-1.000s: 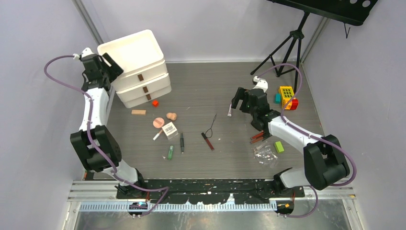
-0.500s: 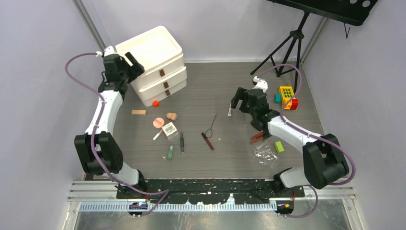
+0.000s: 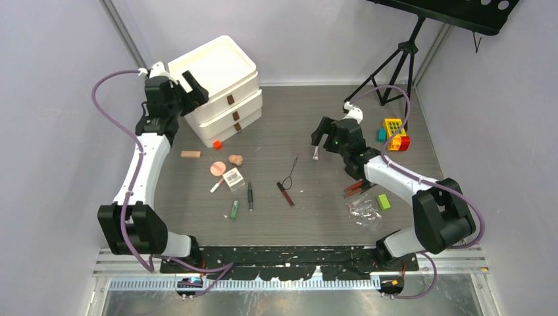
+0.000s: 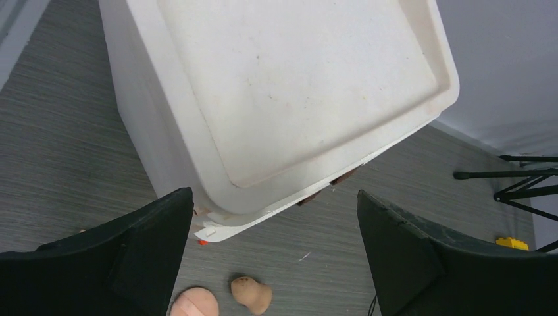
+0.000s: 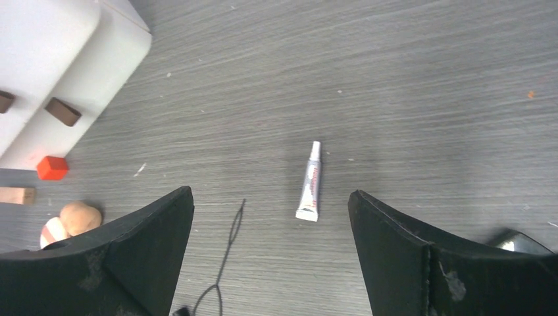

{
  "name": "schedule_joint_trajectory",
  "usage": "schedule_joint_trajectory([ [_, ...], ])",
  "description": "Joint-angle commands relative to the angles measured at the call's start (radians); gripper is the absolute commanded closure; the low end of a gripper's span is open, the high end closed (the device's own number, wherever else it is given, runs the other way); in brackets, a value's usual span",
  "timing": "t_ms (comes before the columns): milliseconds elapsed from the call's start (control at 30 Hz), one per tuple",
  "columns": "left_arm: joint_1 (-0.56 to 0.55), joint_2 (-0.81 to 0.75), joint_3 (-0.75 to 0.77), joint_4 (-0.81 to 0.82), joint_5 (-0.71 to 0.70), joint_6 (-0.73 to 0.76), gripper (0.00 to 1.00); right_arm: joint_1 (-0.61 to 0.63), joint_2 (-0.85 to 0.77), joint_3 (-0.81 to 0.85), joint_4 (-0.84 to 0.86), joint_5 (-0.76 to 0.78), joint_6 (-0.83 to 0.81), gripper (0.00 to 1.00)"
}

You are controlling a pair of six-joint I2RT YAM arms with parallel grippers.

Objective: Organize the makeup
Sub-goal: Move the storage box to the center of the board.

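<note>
Your right gripper [image 5: 270, 197], jaws wide apart, hovers over the tube [image 5: 309, 182], which lies crosswise to their closing line.

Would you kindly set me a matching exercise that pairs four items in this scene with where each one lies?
Things
1. white tube
2. small red cube
3. yellow block
4. barcoded box

Places
A. near the tripod feet
B. at the foot of the drawer unit
C. beside the pink puff
D. lying alone below the right end effector

Pairs: 1-D, 2-B, 3-A, 4-C
</note>
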Motion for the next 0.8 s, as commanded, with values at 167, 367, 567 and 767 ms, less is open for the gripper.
schedule_joint_trajectory([
  [167,-0.003,-0.071,0.12,-0.06,0.025,0.08,0.02,0.051,0.046,0.112,0.159,-0.052,0.08,0.09],
  [367,-0.003,-0.088,0.127,-0.092,0.053,0.112,0.02,0.088,0.135,0.177,0.334,-0.088,0.252,0.11],
  [567,-0.003,-0.087,0.128,-0.121,0.049,0.149,0.03,0.133,0.291,0.226,0.597,-0.102,0.462,0.16],
  [767,-0.003,-0.067,0.16,-0.172,0.063,0.184,0.03,0.204,0.443,0.323,0.709,-0.082,0.522,0.18],
])
